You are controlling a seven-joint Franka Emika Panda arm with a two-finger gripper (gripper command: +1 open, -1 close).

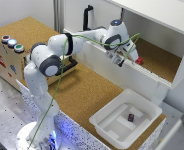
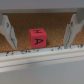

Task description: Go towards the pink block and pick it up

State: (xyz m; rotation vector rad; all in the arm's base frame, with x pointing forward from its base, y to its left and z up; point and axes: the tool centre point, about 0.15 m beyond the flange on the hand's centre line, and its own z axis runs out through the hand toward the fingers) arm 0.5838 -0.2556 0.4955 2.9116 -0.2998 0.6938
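Note:
The pink block (image 1: 139, 61) is a tiny reddish-pink cube on the cork floor inside the white enclosure, at the exterior view's right. My gripper (image 1: 127, 59) hangs just to the exterior view's left of it, a short way off and not touching. In the wrist view the pink block (image 2: 38, 37) shows a dark mark on its face and sits framed between my two white fingers (image 2: 7, 31). The gripper (image 2: 40, 36) is open with nothing held.
A white ledge (image 1: 112, 66) runs along the front of the enclosure, under my wrist. The enclosure's white roof (image 1: 157, 15) hangs overhead. A white tray (image 1: 104, 122) holds a small purplish block (image 1: 131, 118). A wooden box with coloured buttons (image 1: 12, 43) stands at the exterior view's left.

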